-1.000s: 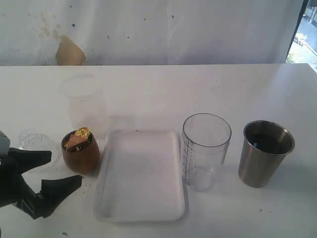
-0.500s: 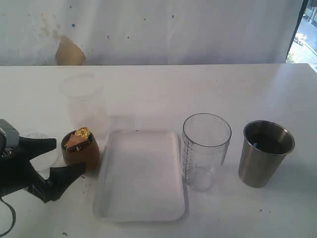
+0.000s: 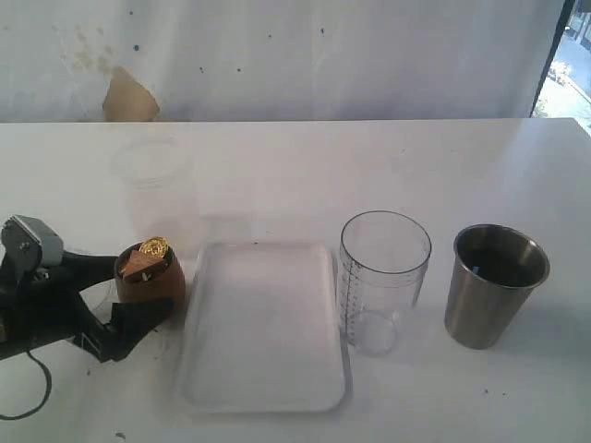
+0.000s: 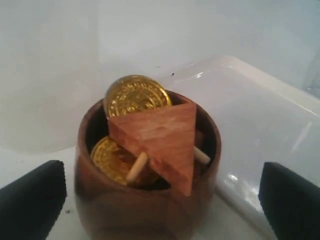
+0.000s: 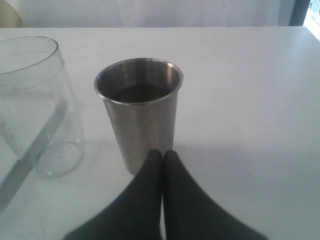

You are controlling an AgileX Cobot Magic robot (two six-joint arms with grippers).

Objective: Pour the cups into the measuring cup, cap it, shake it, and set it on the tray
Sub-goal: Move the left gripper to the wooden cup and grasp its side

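Straddling the wooden cup (image 4: 147, 215), the left gripper (image 3: 140, 284) comes in low from the left edge of the counter (image 3: 369, 166), one finger on each side of the cup. The cup stands upright just left of the tray (image 3: 263, 388), close to its rim. The measuring cup (image 3: 380, 277) stands upright just right of the tray, looks empty. The steel tumbler (image 5: 139, 120) is further right, apart from the measuring cup, with the right gripper (image 5: 162, 156) directly in front of it, tips well above the counter. A frosted plastic cup (image 3: 152, 185) sits behind the wooden cup.

The exterior view shows the full layout but not the right gripper. The left wrist view shows the cup's contents: gold coins (image 4: 137, 97), a wooden triangle block (image 4: 160, 140) and thin sticks (image 4: 137, 167), piled above the rim. It also shows a gap between each finger and the cup wall, narrower on one side. The right wrist view shows the tumbler's dark inside; contents unclear.

The left gripper is spread wide, holding nothing, not touching the cup as far as the wrist view shows. The right gripper's fingers are pressed together, holding nothing; contact with the tumbler cannot be told.
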